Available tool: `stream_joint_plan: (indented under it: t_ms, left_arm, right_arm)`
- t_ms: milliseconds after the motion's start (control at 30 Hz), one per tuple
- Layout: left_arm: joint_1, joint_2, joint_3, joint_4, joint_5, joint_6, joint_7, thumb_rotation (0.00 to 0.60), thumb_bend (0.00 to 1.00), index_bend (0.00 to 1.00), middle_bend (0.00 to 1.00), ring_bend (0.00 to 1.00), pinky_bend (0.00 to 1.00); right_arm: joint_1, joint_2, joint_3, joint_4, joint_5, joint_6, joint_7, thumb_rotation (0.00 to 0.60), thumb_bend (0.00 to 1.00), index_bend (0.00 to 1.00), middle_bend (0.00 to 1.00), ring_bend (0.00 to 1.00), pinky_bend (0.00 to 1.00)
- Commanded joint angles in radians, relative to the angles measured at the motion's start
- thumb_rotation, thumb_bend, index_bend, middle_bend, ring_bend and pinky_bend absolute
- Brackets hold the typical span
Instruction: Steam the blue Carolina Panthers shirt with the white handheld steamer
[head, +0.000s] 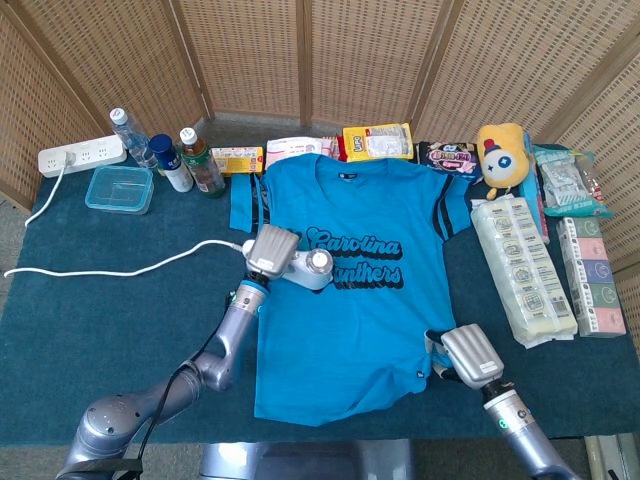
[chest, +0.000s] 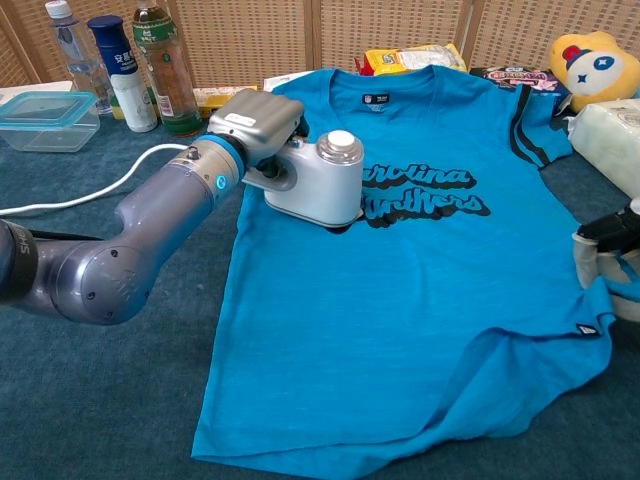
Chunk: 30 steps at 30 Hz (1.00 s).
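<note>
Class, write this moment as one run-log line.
left hand: grips white handheld steamer | steamer: on blue Carolina Panthers shirt, left chest | right hand: holds shirt hem

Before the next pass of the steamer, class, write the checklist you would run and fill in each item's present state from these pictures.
1. Left hand grips the white steamer: ok.
2. Steamer rests on the blue shirt, at the left end of the lettering: ok.
3. Right hand holds the shirt's lower right hem: ok.
4. Shirt lies flat: not ok, folds near the right hem.
5. White cord trails left, away from the shirt: ok.
6. Steam coming out: cannot tell.
</note>
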Motion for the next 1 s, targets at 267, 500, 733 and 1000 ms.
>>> stream_joint_plan:
  t_ms: [267,500,733,1000]
  left_arm:
    - [-0.03,-0.03,0.002,-0.004,-0.001,-0.009,-0.003,0.6,0.43,0.6,0.72,0.68,0.77]
    - [-0.042,-0.058,0.015,-0.012,0.009,-0.012,-0.016,0.6,0.43,0.6,0.72,0.68,0.77]
    - [-0.048,-0.08,0.036,-0.034,0.025,-0.021,-0.026,0.6,0.42,0.6,0.72,0.68,0.77]
    - [-0.042,-0.08,0.083,-0.121,0.067,-0.027,-0.042,0.6,0.42,0.6,0.72,0.68,0.77]
  right_arm:
    - [-0.001,0.005,-0.002,-0.006,0.003,-0.004,-0.003,0.6,0.51,0.72,0.7,0.79,0.91]
    - [-0.005,0.01,-0.003,-0.011,0.003,-0.001,-0.005,0.6,0.51,0.72,0.7,0.79,0.91]
    - [-0.006,0.011,-0.003,-0.012,0.003,0.002,-0.005,0.6,0.51,0.72,0.7,0.79,0.91]
    - [-0.01,0.016,-0.003,-0.014,0.003,0.007,-0.003,0.6,0.51,0.72,0.7,0.79,0.91]
